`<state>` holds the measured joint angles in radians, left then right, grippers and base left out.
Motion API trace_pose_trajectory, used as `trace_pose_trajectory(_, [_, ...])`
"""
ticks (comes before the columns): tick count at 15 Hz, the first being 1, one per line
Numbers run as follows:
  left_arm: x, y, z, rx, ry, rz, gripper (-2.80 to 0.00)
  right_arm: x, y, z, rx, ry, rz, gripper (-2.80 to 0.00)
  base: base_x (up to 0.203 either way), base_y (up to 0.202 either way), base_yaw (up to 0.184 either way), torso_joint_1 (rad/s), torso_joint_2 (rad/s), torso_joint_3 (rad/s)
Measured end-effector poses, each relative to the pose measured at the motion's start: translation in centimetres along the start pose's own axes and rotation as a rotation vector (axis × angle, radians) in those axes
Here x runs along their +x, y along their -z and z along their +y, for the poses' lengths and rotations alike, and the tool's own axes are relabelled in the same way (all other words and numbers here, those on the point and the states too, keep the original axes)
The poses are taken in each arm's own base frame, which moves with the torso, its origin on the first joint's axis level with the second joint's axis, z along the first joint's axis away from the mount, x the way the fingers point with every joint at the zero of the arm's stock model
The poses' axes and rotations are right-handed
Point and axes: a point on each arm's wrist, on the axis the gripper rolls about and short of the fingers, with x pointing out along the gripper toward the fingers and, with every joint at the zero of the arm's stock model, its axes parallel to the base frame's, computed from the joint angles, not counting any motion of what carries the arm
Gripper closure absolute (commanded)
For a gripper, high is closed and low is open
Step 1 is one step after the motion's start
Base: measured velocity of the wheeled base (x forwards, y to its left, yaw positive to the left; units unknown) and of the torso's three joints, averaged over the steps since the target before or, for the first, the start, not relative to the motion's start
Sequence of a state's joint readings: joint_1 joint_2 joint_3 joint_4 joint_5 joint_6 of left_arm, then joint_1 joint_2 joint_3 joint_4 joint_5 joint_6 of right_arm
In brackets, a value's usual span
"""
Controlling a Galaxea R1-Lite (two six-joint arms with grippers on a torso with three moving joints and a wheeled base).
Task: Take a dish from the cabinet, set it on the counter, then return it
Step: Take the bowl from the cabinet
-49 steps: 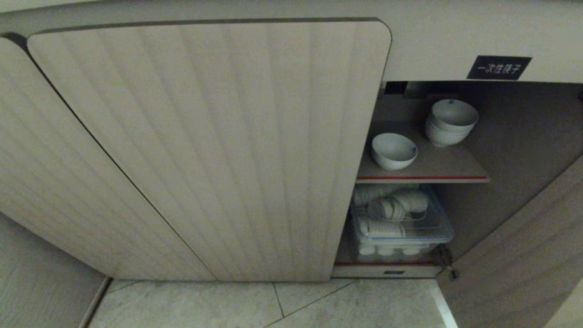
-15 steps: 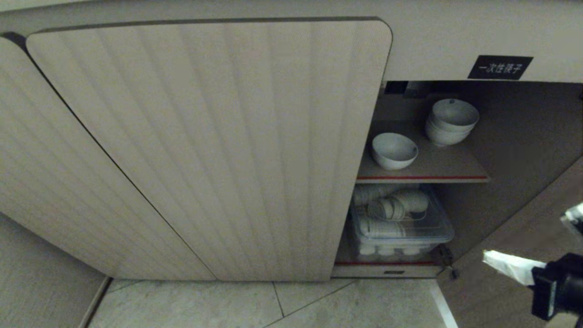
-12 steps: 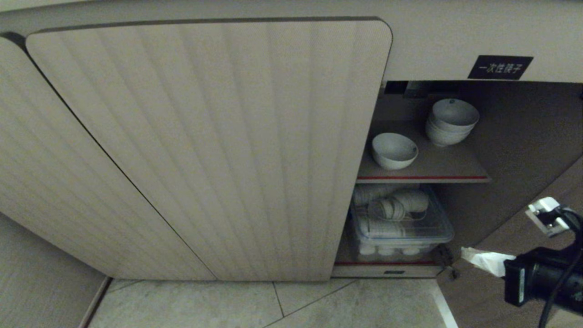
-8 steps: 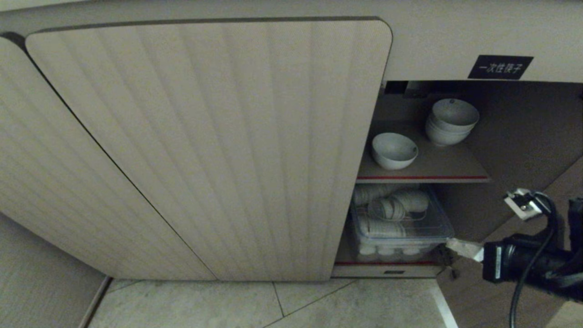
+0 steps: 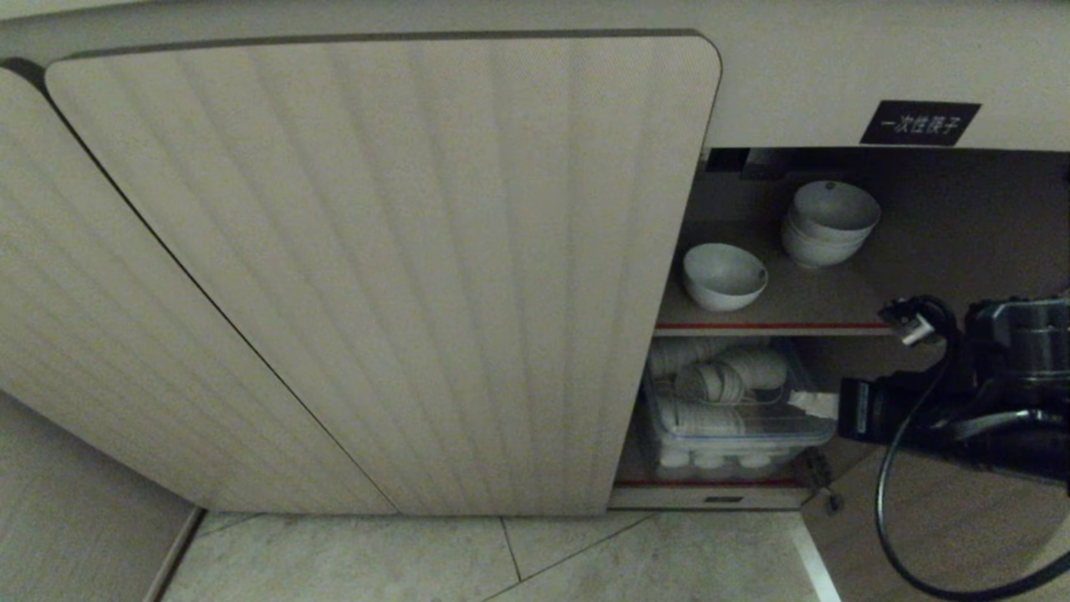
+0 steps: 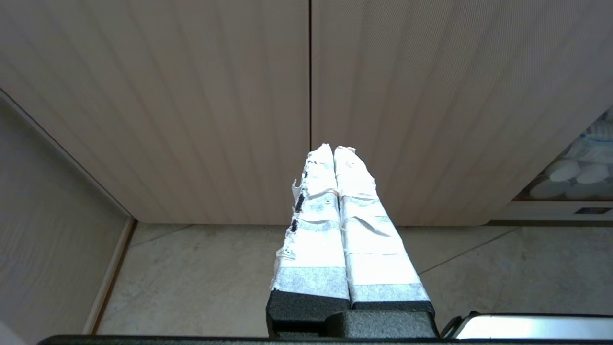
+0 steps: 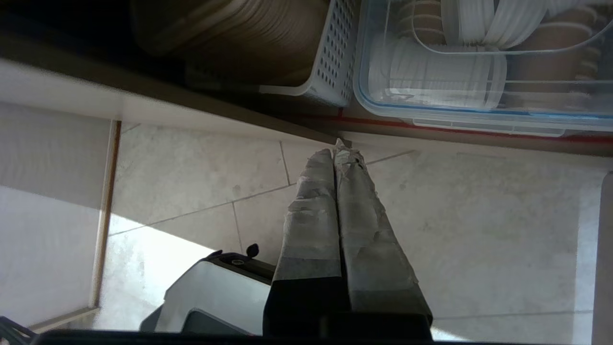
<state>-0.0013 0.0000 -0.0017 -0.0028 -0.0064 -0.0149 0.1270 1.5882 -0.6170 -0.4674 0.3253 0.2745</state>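
Right gripper [image 5: 812, 405], tape-wrapped fingers pressed together and empty, at the lower shelf's clear plastic bin [image 5: 815, 431]. Single white ceramic bowl [image 5: 724, 276] sits above it, near the red-edged upper shelf's [image 5: 777, 327] front edge in the low beige cabinet [image 5: 376, 267]. Left gripper [image 6: 334, 152], likewise closed, is parked facing the shut doors, farther off.

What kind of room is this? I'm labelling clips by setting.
Likely a kitchen or canteen storage area: a low cabinet with its door open holds bowls on a shelf, stacked dishes in a clear bin below, over a tiled floor.

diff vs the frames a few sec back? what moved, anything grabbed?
The right gripper came in from the lower right and moved up-left to the clear bin on the cabinet's lower shelf, shut, holding nothing. Bowls, doors and the shut left gripper are unchanged.
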Motion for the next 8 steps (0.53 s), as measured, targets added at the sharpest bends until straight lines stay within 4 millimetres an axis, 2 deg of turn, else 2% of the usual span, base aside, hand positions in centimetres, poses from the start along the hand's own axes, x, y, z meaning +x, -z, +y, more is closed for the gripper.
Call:
trace_pose_trajectory(4, [0.0, 0.0, 0.0, 0.0, 0.0, 0.0, 0.0, 1.1, -1.4, -0.2, 0.049, 0.045, 0.035, 0.0, 0.0, 0.0, 0.0, 0.0, 0.0, 0.0])
trace_pose_trajectory(8, [0.0, 0.0, 0.0, 0.0, -0.001, 0.0, 0.0, 2.3, -3.7, 0.0, 0.117, 0.047, 0.019, 0.0, 0.0, 0.0, 0.0, 0.0, 0.0, 0.0])
